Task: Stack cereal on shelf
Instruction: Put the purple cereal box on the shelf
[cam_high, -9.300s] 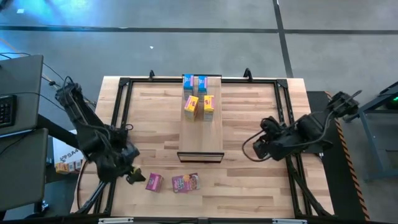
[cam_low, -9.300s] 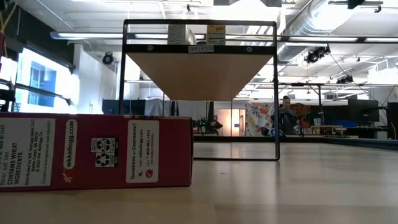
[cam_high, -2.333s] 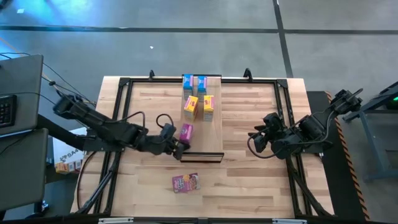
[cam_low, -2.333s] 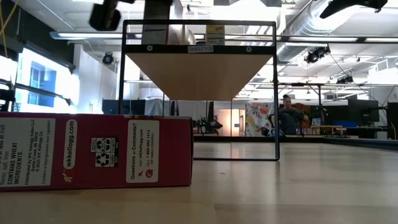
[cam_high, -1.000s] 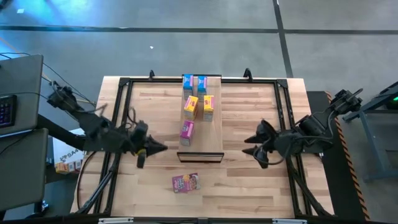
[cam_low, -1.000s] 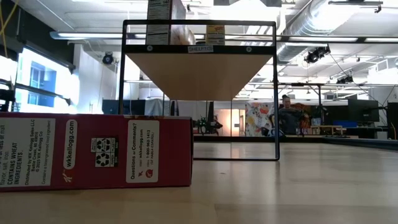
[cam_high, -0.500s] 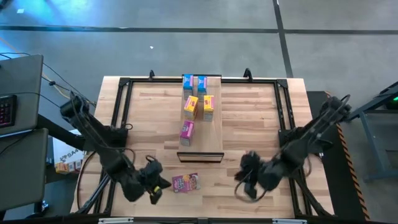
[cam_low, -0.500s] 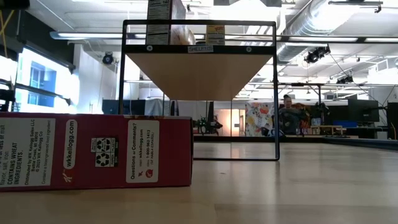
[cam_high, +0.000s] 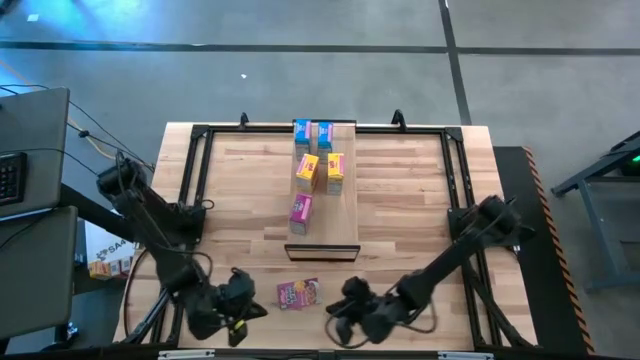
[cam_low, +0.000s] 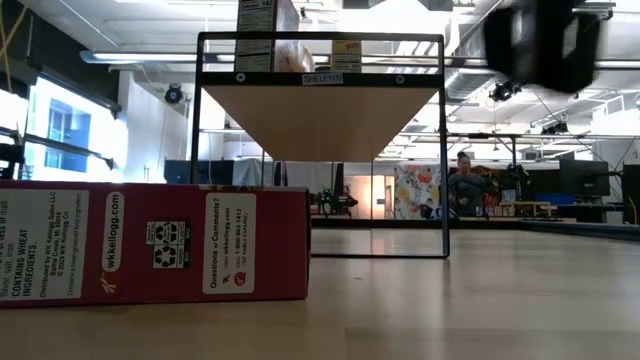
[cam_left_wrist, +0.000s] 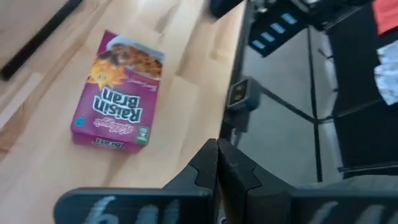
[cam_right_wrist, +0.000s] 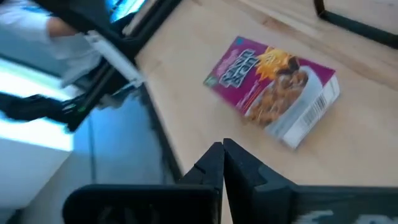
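Magenta cereal box lies flat on the table's near edge, short of the shelf; both the left gripper and right gripper flank it pinched empty, so whichever takes it, probably the right, should open first.

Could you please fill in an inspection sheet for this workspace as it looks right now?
Surface: butcher-block tabletop inside a black frame.
Job's things: shelf carries two blue boxes, two yellow boxes and one pink box; a second pink box, Raisin Bran, lies flat on the tabletop near the front edge.
Clutter: nothing seen on the tabletop.
Grippers: left gripper left of the Raisin Bran box, fingers shut, empty; right gripper right of it, fingers shut, empty.
Cables: loose cables run beside the left arm.
Surroundings: monitor and keyboard left of the table; a person far behind in the low view.
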